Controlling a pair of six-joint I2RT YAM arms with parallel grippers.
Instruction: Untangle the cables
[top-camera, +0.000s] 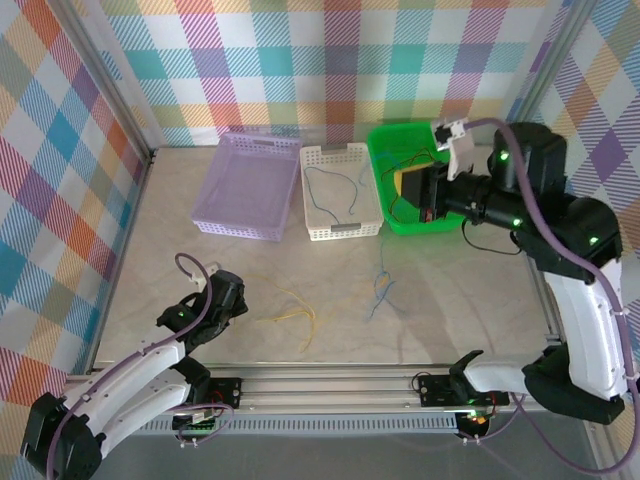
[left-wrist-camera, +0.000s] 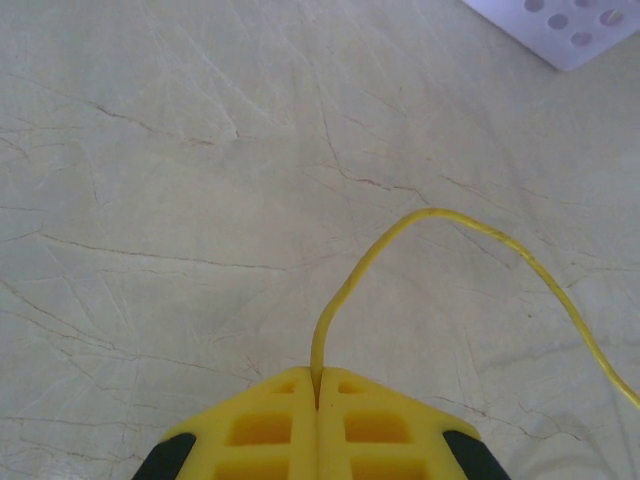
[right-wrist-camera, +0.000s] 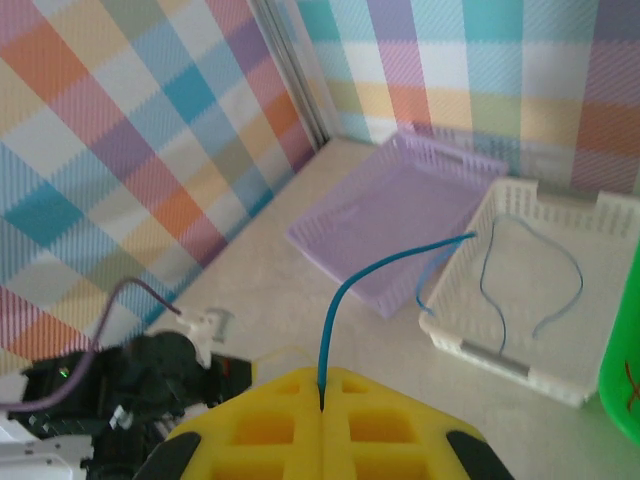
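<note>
Right wrist: right gripper clamped blue cable; left gripper pinched yellow cable. You did best drawing each strand clear slowly.

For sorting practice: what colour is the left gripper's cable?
The cable is yellow; left wrist view best.

Low left gripper, raised right gripper (both pinched closed)
</note>
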